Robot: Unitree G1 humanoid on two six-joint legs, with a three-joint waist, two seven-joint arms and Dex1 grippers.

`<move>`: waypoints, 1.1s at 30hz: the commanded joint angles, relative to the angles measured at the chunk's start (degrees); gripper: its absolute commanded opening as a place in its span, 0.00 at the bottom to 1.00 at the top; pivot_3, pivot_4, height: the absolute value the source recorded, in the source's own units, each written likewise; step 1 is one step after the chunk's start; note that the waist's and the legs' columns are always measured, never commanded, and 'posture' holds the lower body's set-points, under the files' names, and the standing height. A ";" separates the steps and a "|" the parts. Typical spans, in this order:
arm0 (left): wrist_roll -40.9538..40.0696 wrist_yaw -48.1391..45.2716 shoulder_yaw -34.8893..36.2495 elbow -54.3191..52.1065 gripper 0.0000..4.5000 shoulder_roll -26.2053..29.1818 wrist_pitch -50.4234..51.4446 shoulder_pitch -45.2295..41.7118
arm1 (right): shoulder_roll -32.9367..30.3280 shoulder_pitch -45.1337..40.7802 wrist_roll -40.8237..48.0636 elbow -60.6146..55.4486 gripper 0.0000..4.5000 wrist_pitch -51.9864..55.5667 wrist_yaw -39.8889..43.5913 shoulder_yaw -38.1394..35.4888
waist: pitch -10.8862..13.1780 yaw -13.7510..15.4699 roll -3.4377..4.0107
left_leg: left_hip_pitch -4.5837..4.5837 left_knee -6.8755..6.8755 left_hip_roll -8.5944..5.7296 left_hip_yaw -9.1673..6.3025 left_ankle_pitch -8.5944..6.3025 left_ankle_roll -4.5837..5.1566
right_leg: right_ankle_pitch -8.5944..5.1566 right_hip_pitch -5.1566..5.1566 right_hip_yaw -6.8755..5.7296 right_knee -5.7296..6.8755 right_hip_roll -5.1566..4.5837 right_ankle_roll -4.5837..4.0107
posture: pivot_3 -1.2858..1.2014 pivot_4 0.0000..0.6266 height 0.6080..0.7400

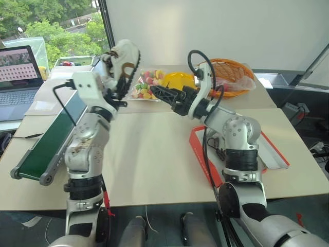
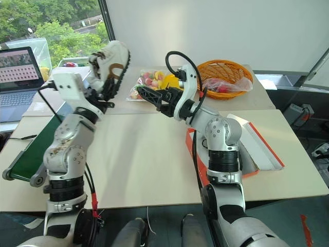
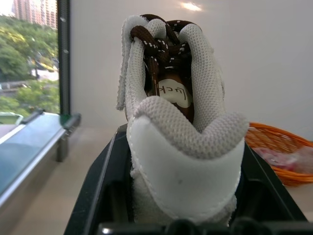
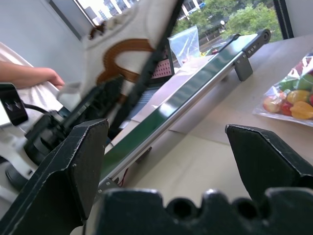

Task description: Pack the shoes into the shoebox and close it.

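Observation:
My left gripper (image 3: 186, 200) is shut on the heel of a cream sneaker (image 1: 125, 59) with dark laces and a black toothed sole, holding it high over the table's left side. The sneaker (image 3: 181, 122) sits between the two black fingers (image 3: 105, 186). My right gripper (image 1: 157, 92) stands open and empty in mid-air just right of the shoe, pointing toward it, its jaws wide apart (image 4: 171, 161). The red-orange shoebox (image 1: 275, 152) lies open on the table at the right, white inside, largely covered by my right arm.
A green conveyor belt (image 1: 51, 139) runs along the left edge, with a laptop (image 1: 18, 77) behind it. A bag of colourful fruit (image 1: 146, 85), a yellow plate (image 1: 180, 80) and an orange wicker basket (image 1: 231, 72) stand at the back. A person's arm (image 4: 29, 76) is at the left.

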 commanded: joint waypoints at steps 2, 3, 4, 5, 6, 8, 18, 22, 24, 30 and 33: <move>-1.10 1.46 -3.24 -5.96 0.40 -3.19 2.16 -1.53 | 0.17 -2.67 1.31 1.79 1.00 -3.19 -0.65 -1.84 | 0.00 0.02 0.00 | -0.02 0.01 0.00 0.00 0.00 0.00 | 0.00 -0.01 0.00 -0.02 0.00 0.00 | 0.52 0.24 1.00; -1.19 1.45 -3.73 -6.40 0.40 -3.61 2.76 -1.45 | 0.06 -2.95 1.20 2.65 1.00 -3.91 -0.71 -2.15 | 0.00 -0.04 0.00 | -0.02 0.01 0.00 0.00 0.00 0.00 | 0.00 -0.01 0.00 -0.01 0.01 0.00 | 0.52 0.24 1.00; -1.22 1.43 -4.07 -6.72 0.40 -3.87 3.19 -1.39 | -0.04 -3.14 1.14 3.28 1.00 -4.46 -0.73 -2.30 | 0.00 -0.10 0.00 | -0.02 0.01 0.00 0.00 0.00 0.00 | 0.00 -0.01 0.00 -0.01 0.01 0.00 | 0.52 0.24 1.00; -1.45 1.65 -4.33 -7.09 0.40 -4.42 3.68 -1.34 | -0.26 -3.41 0.80 4.29 1.00 -5.27 -0.63 -2.37 | 0.00 -0.12 0.00 | -0.01 0.00 0.01 0.01 0.00 0.00 | 0.00 -0.02 0.01 -0.01 0.02 0.00 | 0.52 0.24 1.00; -1.65 1.89 -4.67 -7.50 0.40 -4.92 4.24 -1.33 | -0.46 -3.76 0.53 5.38 1.00 -6.12 -0.47 -2.53 | 0.00 -0.16 0.00 | 0.00 0.00 0.01 0.01 0.00 0.00 | 0.00 -0.01 0.01 0.00 0.02 0.00 | 0.52 0.24 1.00; -2.22 2.36 -5.43 -8.70 0.40 -6.01 5.53 -1.21 | -0.83 -4.61 0.10 7.76 1.00 -7.90 -0.26 -3.01 | 0.00 -0.08 0.00 | 0.01 0.01 0.01 0.01 0.00 0.00 | 0.00 0.00 0.01 0.00 0.03 0.00 | 0.52 0.24 1.00; -3.79 3.40 -6.23 -13.82 0.40 -8.51 11.28 1.54 | -1.37 -7.94 0.37 16.04 0.88 -13.64 0.14 -4.75 | 0.00 -0.03 0.01 | -0.01 0.00 0.01 0.02 0.00 0.01 | 0.00 0.03 0.01 -0.06 0.03 0.00 | 0.52 0.24 1.00; -3.73 3.66 -6.53 -14.29 0.40 -8.88 12.00 1.88 | -1.16 -8.50 0.27 17.12 0.62 -14.94 1.06 -4.40 | 0.01 -0.01 0.01 | -0.01 0.01 0.01 0.02 0.00 0.01 | 0.00 0.02 0.01 -0.06 0.04 0.00 | 0.52 0.24 1.00; -3.85 3.85 -6.46 -14.42 0.40 -8.93 12.46 1.89 | -1.02 -8.59 0.36 17.30 0.47 -15.28 1.40 -4.18 | 0.01 0.01 0.01 | -0.02 0.00 0.01 0.02 0.00 0.01 | 0.00 0.03 0.01 -0.08 0.04 0.00 | 0.52 0.24 1.00; -4.64 4.16 -5.66 -14.26 0.40 -8.93 13.63 2.05 | -0.63 -8.70 0.58 17.39 0.09 -15.74 1.80 -3.86 | 0.01 -0.05 0.01 | 0.00 0.00 0.02 0.02 0.00 0.01 | 0.00 0.03 0.01 -0.06 0.05 0.00 | 0.52 0.24 1.00; -5.21 4.07 -4.95 -13.94 0.40 -8.89 14.31 1.95 | -0.43 -8.68 0.52 17.40 0.07 -15.80 1.76 -3.69 | 0.01 -0.03 0.01 | -0.01 0.00 0.01 0.02 0.00 0.01 | 0.00 0.03 0.01 -0.08 0.04 0.00 | 0.52 0.24 1.00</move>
